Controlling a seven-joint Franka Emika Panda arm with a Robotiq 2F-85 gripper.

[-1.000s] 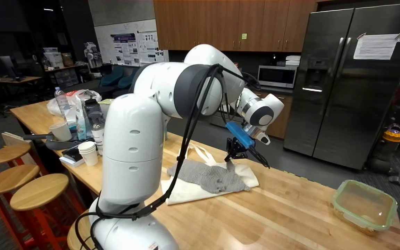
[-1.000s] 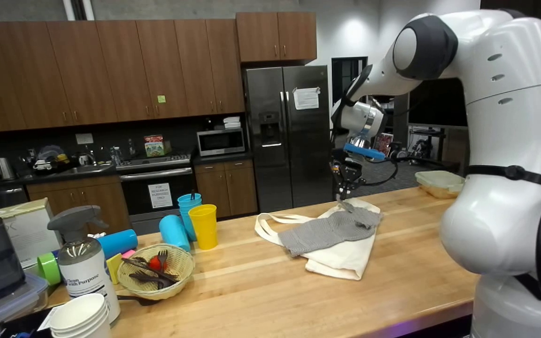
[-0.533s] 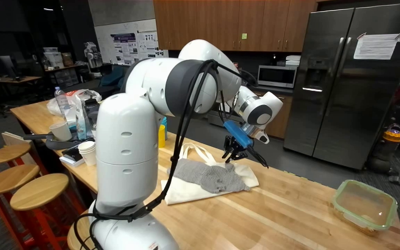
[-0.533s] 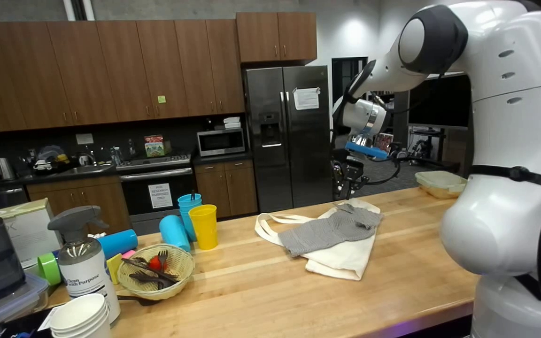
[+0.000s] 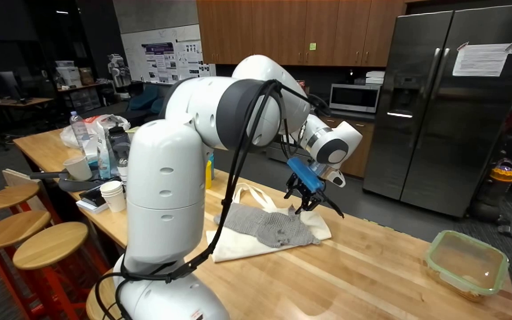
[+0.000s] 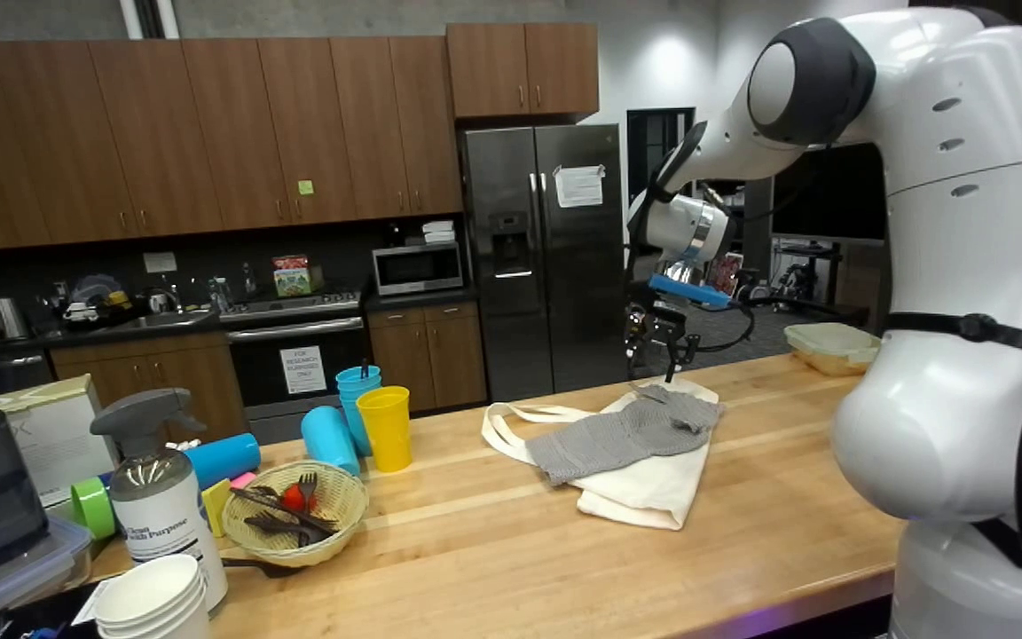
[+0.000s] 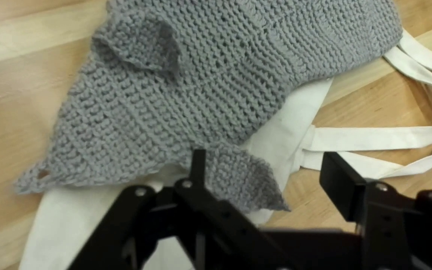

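A grey knitted cloth lies across a cream tote bag on the wooden table, in both exterior views. My gripper stands just above the cloth's far end, its jaws spread wide with nothing gripped. In the wrist view the black gripper has one finger over the grey cloth and the other beside the bag's straps. A pointed corner of the cloth shows between the fingers, free of both. Another small flap of cloth is folded up at the upper left of that view.
A lidded food container sits toward the table's end. In an exterior view, a basket of dark utensils, a yellow cup, blue cups and a spray bottle stand at the left. White paper cups stand near the arm's base.
A second ago the gripper was shut on a raised corner of the grey cloth. It has let go and opened wide; the corner has sunk a little, and the arm has shifted slightly.
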